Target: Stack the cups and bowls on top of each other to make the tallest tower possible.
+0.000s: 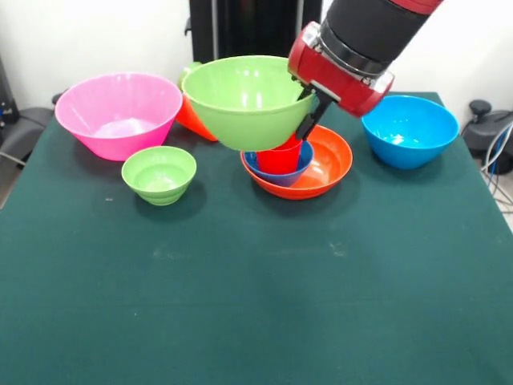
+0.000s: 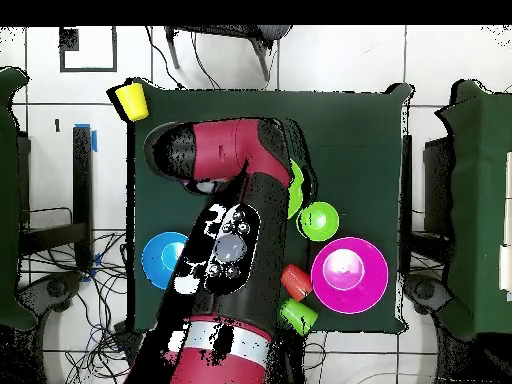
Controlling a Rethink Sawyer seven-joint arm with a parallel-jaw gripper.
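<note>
Front view: the wide orange bowl point(image 1: 330, 164) holds the small dark blue bowl point(image 1: 298, 167) and red cup point(image 1: 280, 156). The large green bowl point(image 1: 247, 100), pinched at its rim by the gripper point(image 1: 309, 119), hangs directly above, left of centre, opening upward.

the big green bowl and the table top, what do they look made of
The big green bowl looks like glossy moulded plastic: even bright colour, a smooth thin rim and soft light reflections inside. The table top seems covered in matte dark green cloth or felt: no shine and faint scuff marks, though the exact fabric cannot be told.
</note>
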